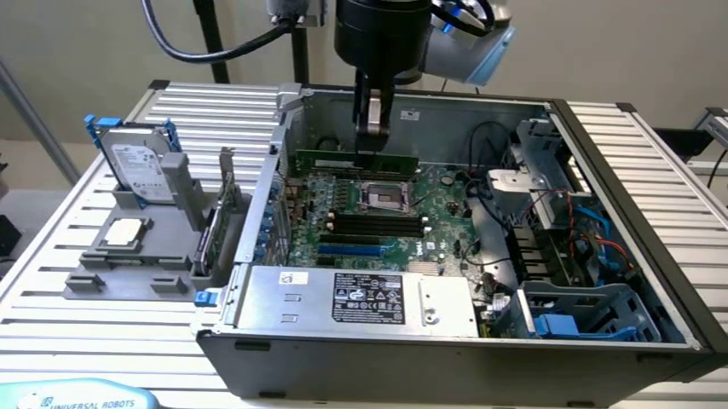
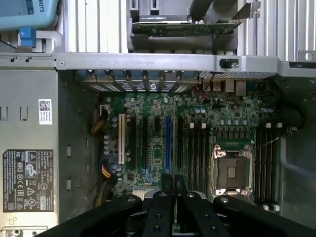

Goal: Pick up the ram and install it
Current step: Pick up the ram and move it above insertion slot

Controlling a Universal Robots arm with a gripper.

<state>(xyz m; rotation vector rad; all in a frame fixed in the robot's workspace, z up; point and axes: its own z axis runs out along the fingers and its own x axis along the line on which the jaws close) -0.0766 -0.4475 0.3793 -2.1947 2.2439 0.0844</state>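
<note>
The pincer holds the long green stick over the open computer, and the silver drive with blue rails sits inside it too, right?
No. The exterior view shows the silver hard drive with blue rails standing in a grey rack outside the grey metal computer case, on that view's left. The pincer does hold the long green ram stick over it.

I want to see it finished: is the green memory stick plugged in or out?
Out. The gripper holds the ram up over the motherboard, and the memory slots look empty.
</note>
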